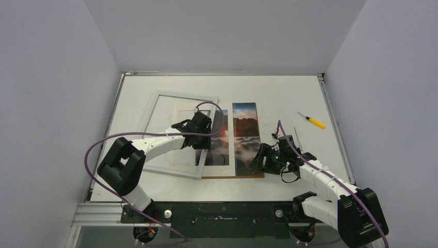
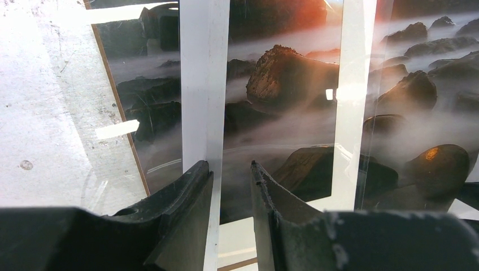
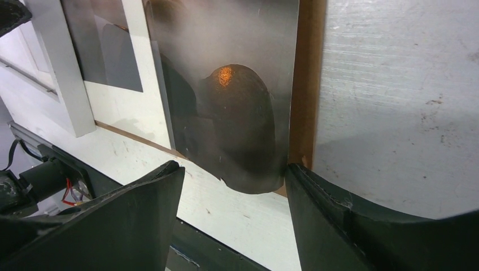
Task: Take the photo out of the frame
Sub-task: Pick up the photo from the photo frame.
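The work area is enclosed by plain white walls on three sides, and a scuffed white bench [image 1: 289,93] forms its floor.

The photo [image 1: 245,134] is found lying flat at the middle of the bench, nearer the near edge than the far one. It rests on a brown board [image 1: 232,176], of which a narrow margin is seen along the photo's near and right sides.

The frame [image 1: 150,129] is displaced toward the left edge of the bench and set slightly askew. Its right rail is laid over the left part of the photo.

A thin pale strip [image 1: 230,135] is seen crossing the photo to the right of that rail. What it belongs to cannot be told.

The left claw [image 1: 199,126] is positioned over the right rail. In the wrist view its fingers [image 2: 192,186] are held a narrow way apart, with the rail running between them. The rail is not yet clamped.

The right claw [image 1: 261,157] is placed low at the photo's near right corner. Its fingers [image 3: 316,197] are spread wide on either side of that corner, and nothing is gripped. The corner itself appears slightly curled.

A screwdriver [image 1: 314,122] with a yellow handle is noted near the right edge, well apart from the photo.
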`<action>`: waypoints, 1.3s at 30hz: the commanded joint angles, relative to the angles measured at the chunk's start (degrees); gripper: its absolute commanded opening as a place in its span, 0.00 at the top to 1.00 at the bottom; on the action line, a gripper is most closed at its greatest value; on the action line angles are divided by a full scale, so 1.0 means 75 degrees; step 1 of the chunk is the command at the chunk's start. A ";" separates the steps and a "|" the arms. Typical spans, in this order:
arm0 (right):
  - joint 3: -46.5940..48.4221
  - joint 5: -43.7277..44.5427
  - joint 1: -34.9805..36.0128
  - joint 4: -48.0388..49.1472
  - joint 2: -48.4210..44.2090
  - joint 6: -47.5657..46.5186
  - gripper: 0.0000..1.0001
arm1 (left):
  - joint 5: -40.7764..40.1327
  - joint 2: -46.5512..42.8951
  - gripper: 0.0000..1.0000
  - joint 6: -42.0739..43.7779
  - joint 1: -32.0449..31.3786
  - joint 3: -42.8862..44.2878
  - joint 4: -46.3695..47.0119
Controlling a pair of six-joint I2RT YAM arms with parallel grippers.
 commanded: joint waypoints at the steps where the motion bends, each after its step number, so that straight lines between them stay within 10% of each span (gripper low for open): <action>1: 0.0097 -0.0444 -0.0007 0.0686 -0.0211 0.0156 0.31 | 0.0039 -0.0097 0.71 -0.0057 -0.0038 0.0192 0.0145; 14: 0.0156 -0.0912 -0.0012 0.1851 0.0119 0.0240 0.22 | 0.0005 -0.0150 0.70 -0.0046 -0.0038 0.0205 0.0086; 26: 0.0303 -0.0502 -0.0094 0.1839 0.1078 0.0243 0.37 | -0.0039 -0.0131 0.70 -0.0040 -0.0037 0.0234 0.0053; 35: 0.0558 -0.0707 -0.0126 0.1995 0.1548 0.0264 0.59 | 0.0229 -0.0001 0.70 -0.0084 -0.0016 0.0259 0.0230; 39: 0.0610 -0.0668 -0.0125 0.1922 0.1557 0.0240 0.93 | 0.0530 0.0000 0.70 -0.0109 0.0008 0.0313 0.0354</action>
